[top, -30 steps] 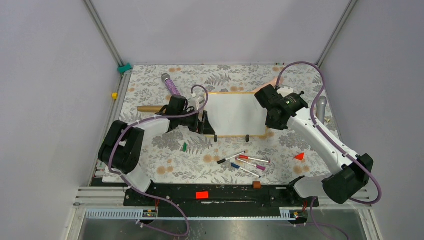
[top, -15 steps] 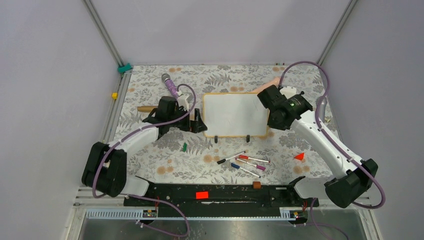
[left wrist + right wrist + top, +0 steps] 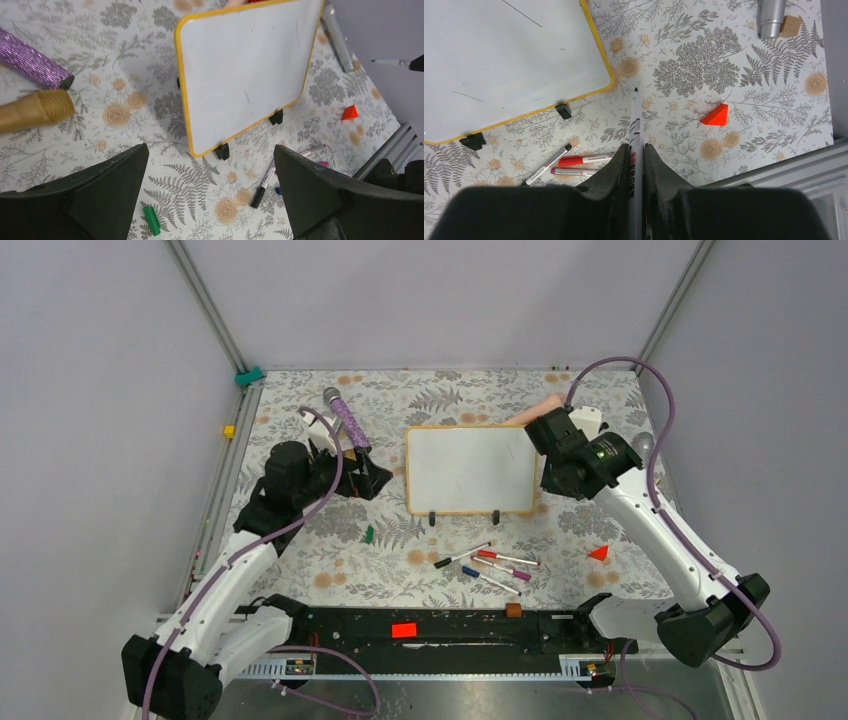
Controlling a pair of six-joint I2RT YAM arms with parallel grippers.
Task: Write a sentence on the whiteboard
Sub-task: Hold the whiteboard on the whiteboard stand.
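Observation:
The whiteboard (image 3: 470,468) stands on black clip feet mid-table, with a tan frame and a white face. It also shows in the left wrist view (image 3: 245,70) and the right wrist view (image 3: 499,65). No green sentence shows on it, only faint thin marks. My left gripper (image 3: 372,481) (image 3: 211,150) is open and empty, left of the board and apart from it. My right gripper (image 3: 552,480) (image 3: 634,150) is shut on a white marker (image 3: 634,125), whose dark tip points down at the cloth beside the board's near right corner.
Several loose markers (image 3: 490,565) lie in front of the board, and a green cap (image 3: 369,533) lies to their left. A purple glitter cylinder (image 3: 345,418) and a gold one (image 3: 35,107) lie left of the board. A red wedge (image 3: 598,553) and a silver cylinder (image 3: 643,445) lie on the right.
My left arm has drawn back to the left, away from the board's left edge, with its jaws open. My right gripper has barely moved, with the marker still in it.

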